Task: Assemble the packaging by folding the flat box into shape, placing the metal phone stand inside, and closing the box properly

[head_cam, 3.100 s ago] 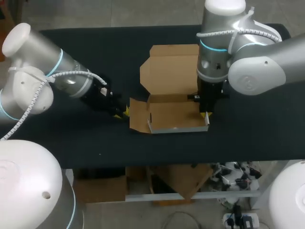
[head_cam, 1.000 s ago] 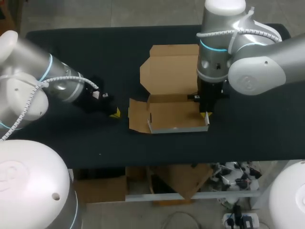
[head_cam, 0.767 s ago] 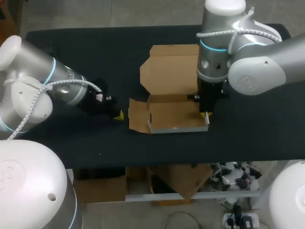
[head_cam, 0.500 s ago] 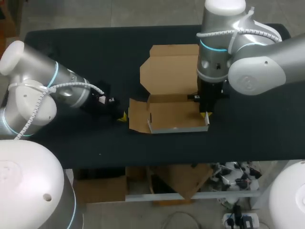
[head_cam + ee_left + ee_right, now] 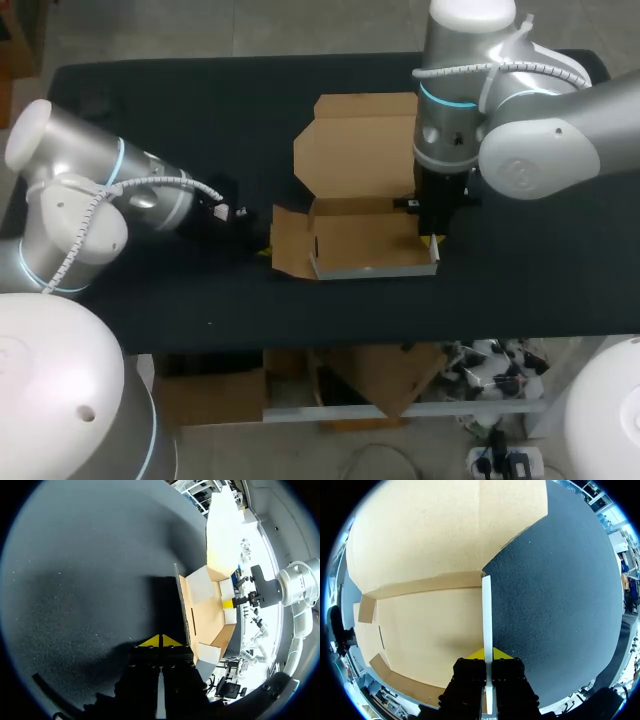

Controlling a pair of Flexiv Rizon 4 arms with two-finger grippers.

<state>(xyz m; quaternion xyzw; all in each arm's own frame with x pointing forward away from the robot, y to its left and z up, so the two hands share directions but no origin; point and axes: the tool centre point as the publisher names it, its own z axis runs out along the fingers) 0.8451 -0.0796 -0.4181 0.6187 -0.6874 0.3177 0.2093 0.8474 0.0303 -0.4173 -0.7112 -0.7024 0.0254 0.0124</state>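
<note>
The brown cardboard box (image 5: 365, 245) lies in the middle of the table, its lid (image 5: 362, 140) spread flat behind the tray. My right gripper (image 5: 432, 240) stands over the tray's right side, shut on the upright right wall (image 5: 486, 610), which runs between its yellow tips (image 5: 487, 654). My left gripper (image 5: 263, 247) is low on the table at the box's left flap (image 5: 287, 242), shut with nothing in it. In the left wrist view its tips (image 5: 160, 641) meet just short of the flap's edge (image 5: 181, 600). A dark object, likely the metal phone stand, lies at the table's back left.
The black table (image 5: 200, 110) stretches bare to the left of and behind the box, but for the small dark object at its back left. Its front edge runs close below the tray. My right arm's bulk hangs over the table's right side.
My left arm has slid right along the table, bringing its shut gripper up to the box's left flap. The right arm and the box have kept still.
</note>
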